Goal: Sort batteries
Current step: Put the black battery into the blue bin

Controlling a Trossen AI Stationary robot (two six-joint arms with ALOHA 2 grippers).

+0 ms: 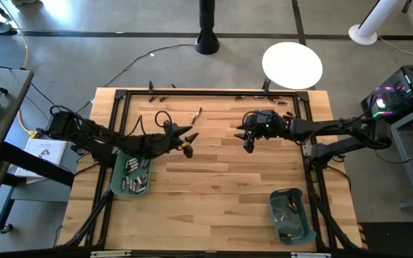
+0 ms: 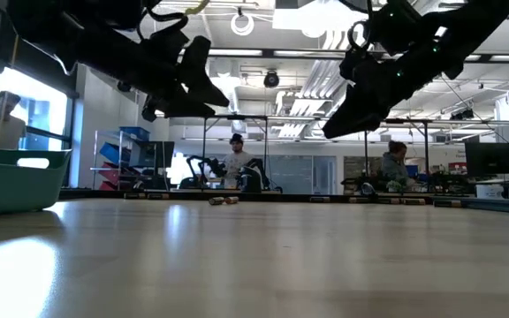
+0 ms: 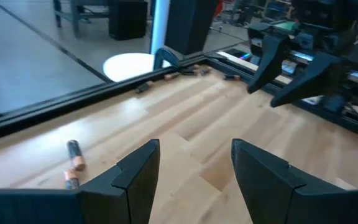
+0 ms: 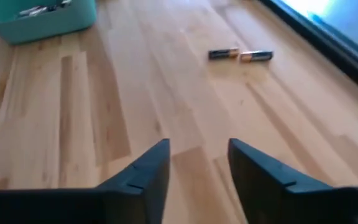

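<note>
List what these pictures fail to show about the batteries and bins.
- Small cylindrical batteries in the left teal plastic bin: too small in the high view to sort by type.
- Same bin in the low view: its wall hides the contents.
- Right teal plastic bin: contents too small.
- Two loose coppery-and-black batteries: labels blurred in the right wrist view.

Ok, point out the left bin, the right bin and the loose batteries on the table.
left bin [image 1: 117,177], high view, left rim.
right bin [image 1: 307,221], high view, right rim.
loose batteries [image 4: 240,55], right wrist view, the pair's joint.
</note>
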